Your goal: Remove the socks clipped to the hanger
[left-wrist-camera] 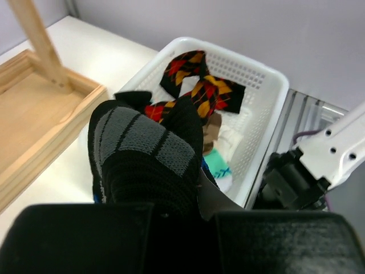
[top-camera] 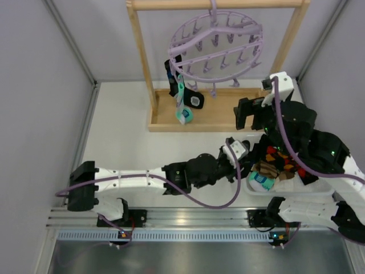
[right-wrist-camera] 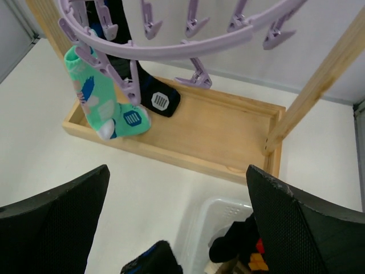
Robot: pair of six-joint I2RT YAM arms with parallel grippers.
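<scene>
Where socks remain to be taken, they are found at the left rim of the hanger (right-wrist-camera: 159,54): a teal sock (right-wrist-camera: 97,103) and a black sock (right-wrist-camera: 157,100) just beside it, each pegged at its top, toes hanging over the tray (right-wrist-camera: 217,131). Further dark ones are seen behind; their count cannot be told.

Material: small knit fabric, judged light, soft and limp, neither slippery nor fragile. Some stretch is to be expected before a peg lets go.

Hold advised: the leg just below the peg, so that the pull runs straight down and the ring is not set swinging.

Right gripper (right-wrist-camera: 179,222): jaws spread wide, nothing between them, faced toward the hanger.

Left gripper (left-wrist-camera: 182,212): pressed together on a black-grey sock (left-wrist-camera: 142,148), held at the rim of the basket (left-wrist-camera: 268,85) — argyle socks (left-wrist-camera: 199,80) and others are laid inside.
</scene>
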